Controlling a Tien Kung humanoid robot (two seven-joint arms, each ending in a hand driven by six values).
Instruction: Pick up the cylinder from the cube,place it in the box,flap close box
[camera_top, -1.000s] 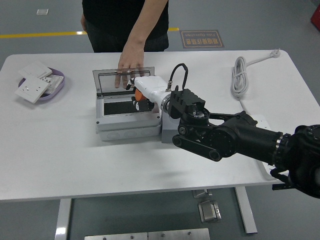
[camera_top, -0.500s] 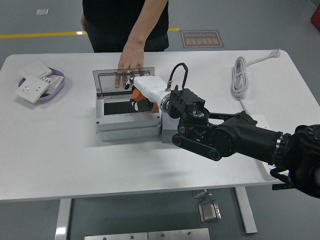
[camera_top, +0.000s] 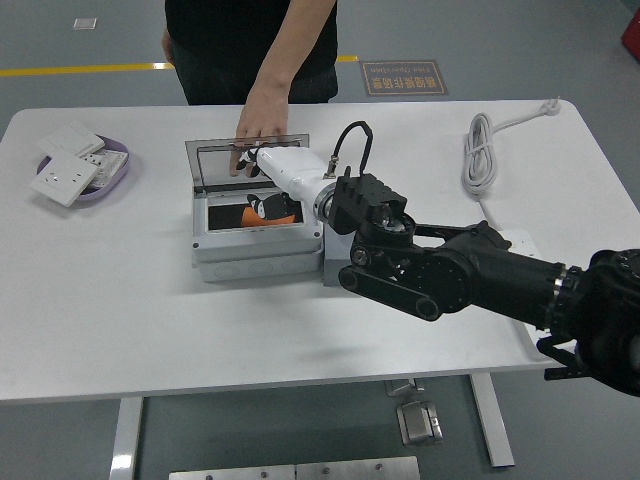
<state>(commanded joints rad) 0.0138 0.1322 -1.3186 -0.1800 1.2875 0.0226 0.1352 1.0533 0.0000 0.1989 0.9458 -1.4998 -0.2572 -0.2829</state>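
Cylinder in box, right hand fingers visible, cube mostly covered.

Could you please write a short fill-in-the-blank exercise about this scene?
1. The person's hand rests on the box's open ____.
2. The orange cylinder lies inside the ____.
3. The white cable lies on the table's ____ side.
4. The socket plates sit in a ____ tray.

Answers: lid; box; right; purple

box – grey, lid open, table ctr | cylinder – orange, lying inside box | cube – grey, touching box's right side
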